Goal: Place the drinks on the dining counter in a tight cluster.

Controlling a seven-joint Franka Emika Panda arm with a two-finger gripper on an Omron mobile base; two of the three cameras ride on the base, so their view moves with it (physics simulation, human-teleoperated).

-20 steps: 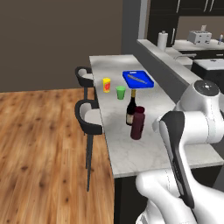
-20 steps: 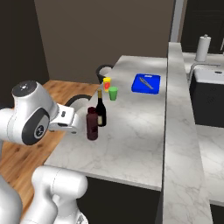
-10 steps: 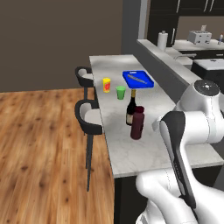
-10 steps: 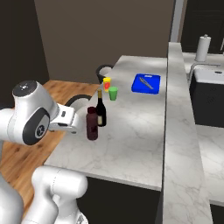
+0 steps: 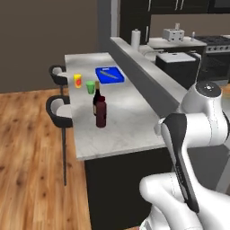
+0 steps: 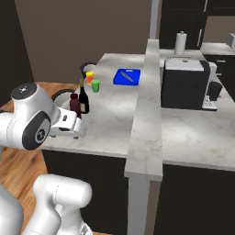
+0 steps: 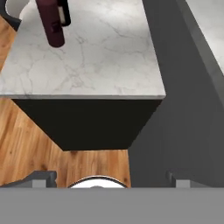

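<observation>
The pincer (image 7: 109,178) stands fully open and empty, off the bench's (image 5: 130,121) near end. The wine bottle (image 5: 96,99) and maroon bottle (image 5: 101,112) stand touching near the bench's stool-side edge.

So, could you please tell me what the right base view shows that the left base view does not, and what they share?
Right base view alone: the drip tray of the black coffee machine on the worktop behind the grey ledge.

Left base view alone: a dark stove in the far kitchen.

Both: the marble dining counter, the dark wine bottle close beside the maroon bottle, a yellow cup, a green cup, a blue cutting board, a paper towel roll, the black coffee machine, a silver toaster and black stools.
</observation>
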